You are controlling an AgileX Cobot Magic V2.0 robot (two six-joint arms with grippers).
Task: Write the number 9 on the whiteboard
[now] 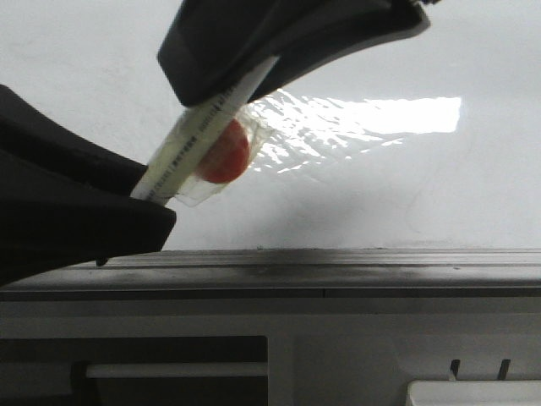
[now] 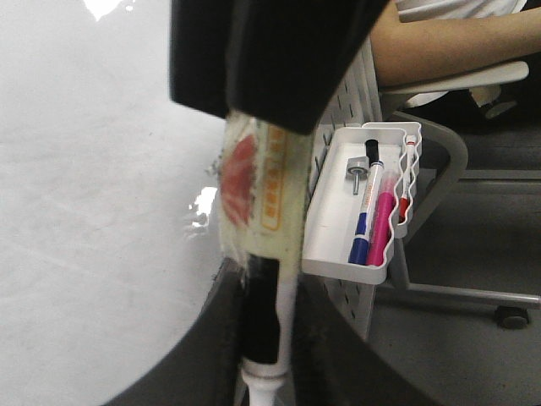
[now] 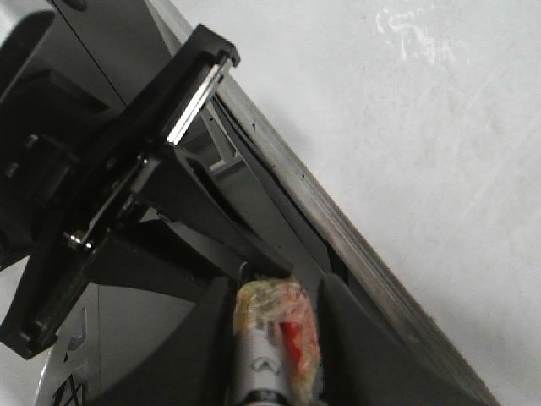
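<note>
White glossy whiteboard (image 1: pixel 423 194) fills most of the front view, lying flat under both my arms, with a bright glare patch (image 1: pixel 380 114) on it and a grey metal strip (image 1: pixel 338 266) along its near edge. There are a few faint smudges on it, that's about all I can make out.

Both my grippers are on the same marker (image 1: pixel 199 139). It's a white one with printed text down the side, wrapped in crinkly clear tape with a red blob (image 1: pixel 224 152) stuck under the wrap. It sits tilted in the air above the board, near the edge strip.

My left gripper (image 2: pixel 264 338) comes in low from the left, jaws narrow and closed around the marker's lower end, where the barrel goes black and then white. My right gripper (image 3: pixel 275 338) comes down from above, jaws pinched in snug on the taped upper part. I can't see the tip, so no idea if it's touching the board.

Off past the board edge, my left wrist camera picks up a white tray (image 2: pixel 325 254) hung on a pegboard panel. It's holding a blue marker (image 2: pixel 365 211), a pink marker (image 2: pixel 382 224), a thin red pen (image 2: pixel 407 182) and a small bolt (image 2: pixel 357 169). Somebody's bare forearm (image 2: pixel 456 42) is resting up behind it.
</note>
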